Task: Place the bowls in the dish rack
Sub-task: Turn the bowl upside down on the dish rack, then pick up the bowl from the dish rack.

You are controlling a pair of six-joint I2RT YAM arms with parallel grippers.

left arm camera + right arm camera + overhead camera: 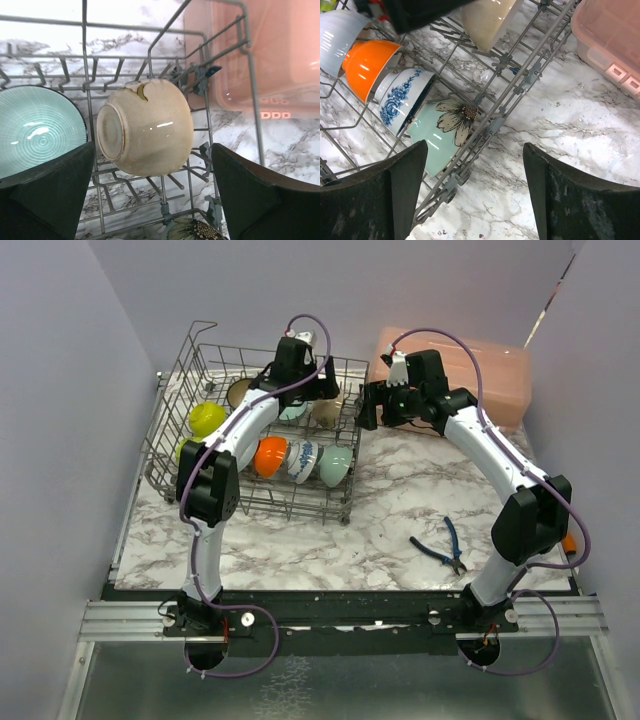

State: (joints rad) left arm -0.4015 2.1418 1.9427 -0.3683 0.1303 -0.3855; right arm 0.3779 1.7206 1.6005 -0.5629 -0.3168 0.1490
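The grey wire dish rack point(200, 350) stands at the back left and holds several bowls: lime-yellow point(207, 418), orange point(270, 455), blue-patterned white point(302, 460) and pale teal point(335, 465). A beige bowl point(145, 127) lies on its side on the tines, next to a ribbed teal bowl point(37, 130). My left gripper point(152, 200) hangs open just above the beige bowl, its fingers apart from it. My right gripper point(475, 195) is open and empty over the marble, beside the rack's right wall point(520, 85) and the flowered teal bowl point(437, 132).
A pink lidded box point(470, 375) sits at the back right, close behind the right gripper. Blue-handled pliers point(445, 545) lie on the marble table point(380, 510) near the right arm. Lilac walls close in on both sides.
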